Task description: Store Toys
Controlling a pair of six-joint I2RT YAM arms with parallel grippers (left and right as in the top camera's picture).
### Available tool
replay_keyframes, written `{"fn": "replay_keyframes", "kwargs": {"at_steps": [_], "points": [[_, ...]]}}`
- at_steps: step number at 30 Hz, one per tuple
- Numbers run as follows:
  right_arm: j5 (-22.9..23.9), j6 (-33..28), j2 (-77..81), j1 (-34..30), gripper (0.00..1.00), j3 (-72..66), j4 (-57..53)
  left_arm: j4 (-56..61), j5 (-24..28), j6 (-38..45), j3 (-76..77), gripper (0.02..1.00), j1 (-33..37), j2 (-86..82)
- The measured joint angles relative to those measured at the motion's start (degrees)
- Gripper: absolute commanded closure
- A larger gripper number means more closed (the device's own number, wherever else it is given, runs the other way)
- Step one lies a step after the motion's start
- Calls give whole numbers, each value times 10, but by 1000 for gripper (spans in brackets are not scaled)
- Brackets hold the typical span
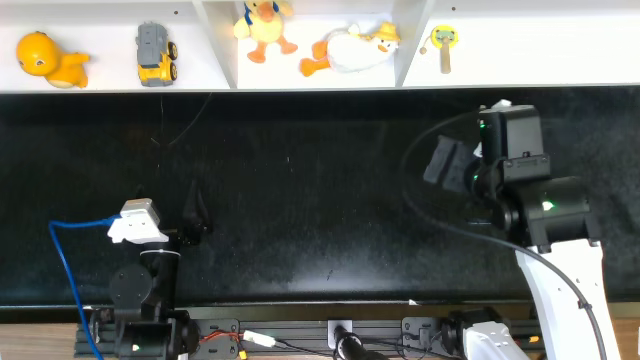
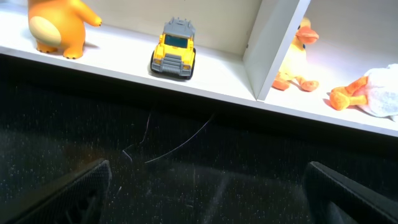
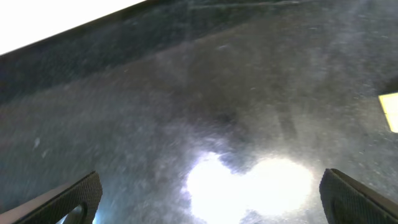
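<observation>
Toys sit in a white shelf [image 1: 320, 80] along the table's far edge: an orange dinosaur-like figure [image 1: 50, 58] [image 2: 59, 25], a yellow truck [image 1: 156, 55] [image 2: 174, 55], a yellow duck plush [image 1: 265, 28] [image 2: 297, 59], a white duck plush [image 1: 355, 47] [image 2: 373, 93] lying down, and a small yellow toy [image 1: 443, 42]. My left gripper [image 1: 195, 215] [image 2: 208, 199] is low over the black mat near the front left, open and empty, facing the truck. My right gripper [image 1: 445, 165] [image 3: 211, 205] hovers over bare mat at the right, open and empty.
White dividers [image 2: 273, 43] split the shelf into compartments. The black mat [image 1: 300, 190] covers the table between the arms and the shelf. A blue cable [image 1: 70, 250] loops by the left arm's base. A pale yellow object [image 3: 390, 111] shows at the edge of the right wrist view.
</observation>
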Motion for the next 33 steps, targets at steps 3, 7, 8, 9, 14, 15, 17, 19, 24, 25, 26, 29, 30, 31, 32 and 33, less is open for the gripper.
{"fn": "replay_keyframes", "kwargs": {"at_steps": [3,7,8,9,14,15,17,19,24,25,26,29,30,31,32,33], "points": [[0,2,3,-24,5,0,-1,0,0,0,0,20,0,0],[-9,3,3,-34,5,0,14,0,0,0,0,20,0,0],[-10,4,3,-34,7,0,23,0,0,0,0,20,0,0],[-10,3,3,-34,5,0,28,0,0,0,0,20,0,0],[39,3,6,-42,7,0,30,0,0,0,0,20,0,0],[48,1,9,-51,7,0,30,0,0,0,0,20,0,0],[53,-4,20,-84,5,0,30,0,0,0,0,20,0,0],[49,-12,37,-127,3,0,30,0,0,0,0,20,0,0],[27,-33,79,-230,5,0,33,0,0,0,0,20,0,0],[22,-42,86,-250,5,0,36,0,0,0,0,20,0,0],[20,-50,93,-265,5,0,37,0,0,0,0,20,0,0],[17,-73,112,-303,5,0,40,0,0,0,0,20,0,0],[18,-77,119,-313,5,0,41,0,0,0,0,20,0,0],[18,-82,126,-323,5,0,43,0,0,0,0,20,0,0],[18,-87,132,-331,5,0,45,0,0,0,0,20,0,0],[18,-92,139,-340,3,0,46,0,0,0,0,20,0,0]]}}
